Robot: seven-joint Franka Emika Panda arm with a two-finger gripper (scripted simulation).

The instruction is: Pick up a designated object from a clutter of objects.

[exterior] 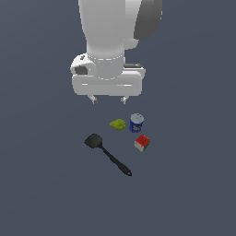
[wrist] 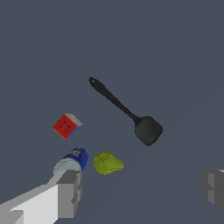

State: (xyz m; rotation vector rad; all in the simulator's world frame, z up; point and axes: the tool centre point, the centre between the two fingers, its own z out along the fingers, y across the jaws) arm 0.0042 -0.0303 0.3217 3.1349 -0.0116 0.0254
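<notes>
— Fingers (exterior: 109, 99) spread wide, nothing between them, hanging well above the surface (exterior: 41, 184) — more over the blue can (exterior: 137, 123) and the yellow-green lump (exterior: 118, 124) than over anything it wants.

— So the black spatula (exterior: 107, 153) is the one to fetch? It lies flat, apart from the rest, towards the exterior view's left of the red-green-white cube (exterior: 142, 143).

— Yes. I'd bring the hand across until it sits over the handle, turn the wrist so the fingers close across that thin shaft rather than along it, then come straight down. Mid-handle looks best to me — clear of the cube and likely better balanced.

— What's it like, close up?

— All black and matte. Flat, squarish blade with rounded corners, a narrow neck, then a long thin handle that thickens slightly towards its end. Longest thing in the pile, and it lies low, so the fingers must nearly reach the surface.
</notes>
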